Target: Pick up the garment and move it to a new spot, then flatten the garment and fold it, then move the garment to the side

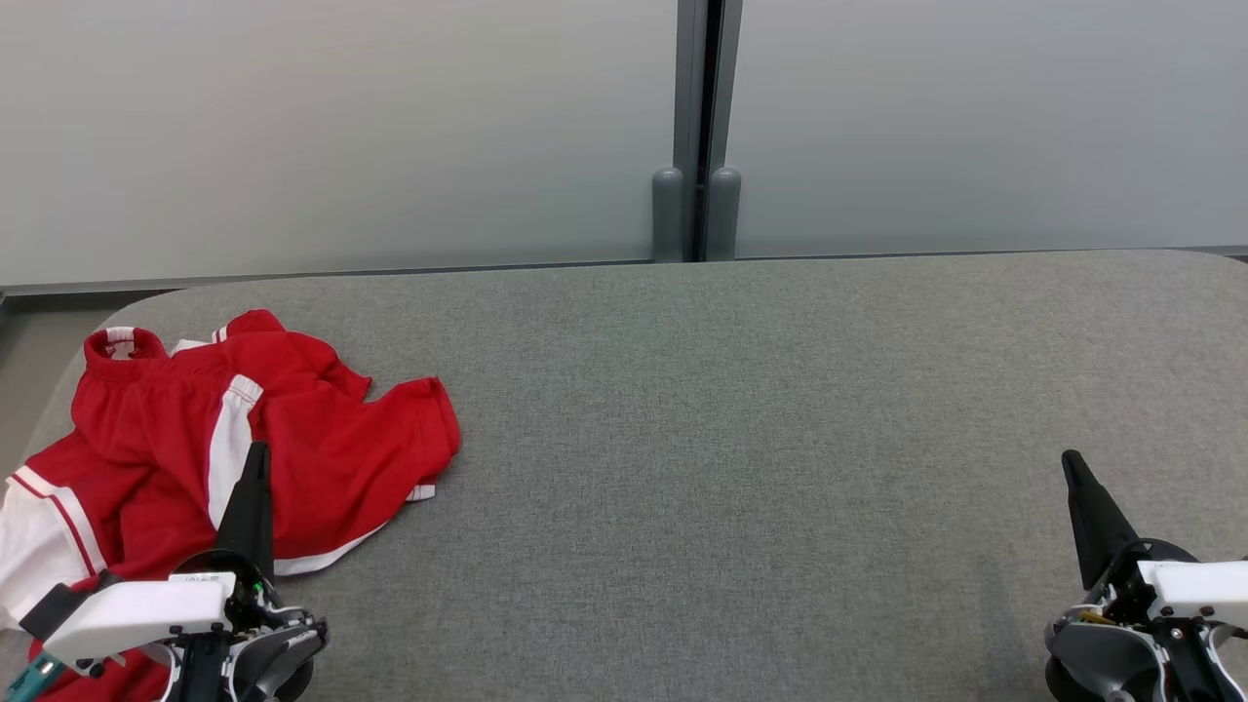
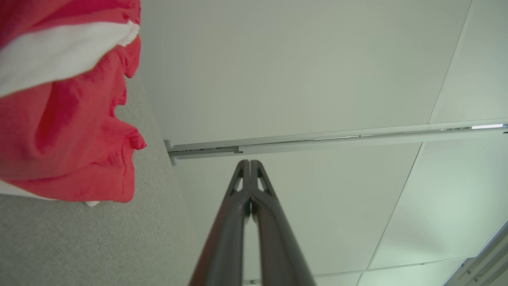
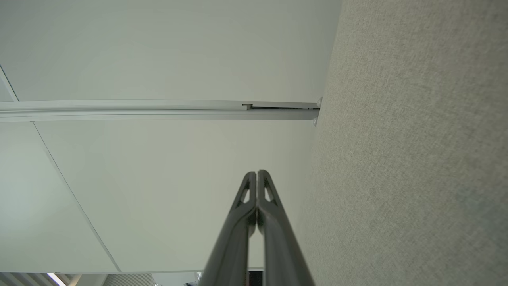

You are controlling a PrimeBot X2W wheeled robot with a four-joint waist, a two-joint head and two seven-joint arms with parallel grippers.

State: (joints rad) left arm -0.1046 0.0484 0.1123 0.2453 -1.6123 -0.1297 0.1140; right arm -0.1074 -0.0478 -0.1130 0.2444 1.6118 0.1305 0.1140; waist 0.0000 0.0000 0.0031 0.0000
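A red garment with white stripes lies crumpled at the left end of the grey table. In the left wrist view the garment bunches at the left, apart from the fingers. My left gripper hovers over the garment's near part, shut with nothing held; its tips are pressed together. At the lower right my right gripper is shut and empty over bare table, its tips touching each other.
A pale partition wall with a dark vertical seam runs behind the table. Part of the garment hangs over the table's left edge. The table's rounded far corners show at both ends.
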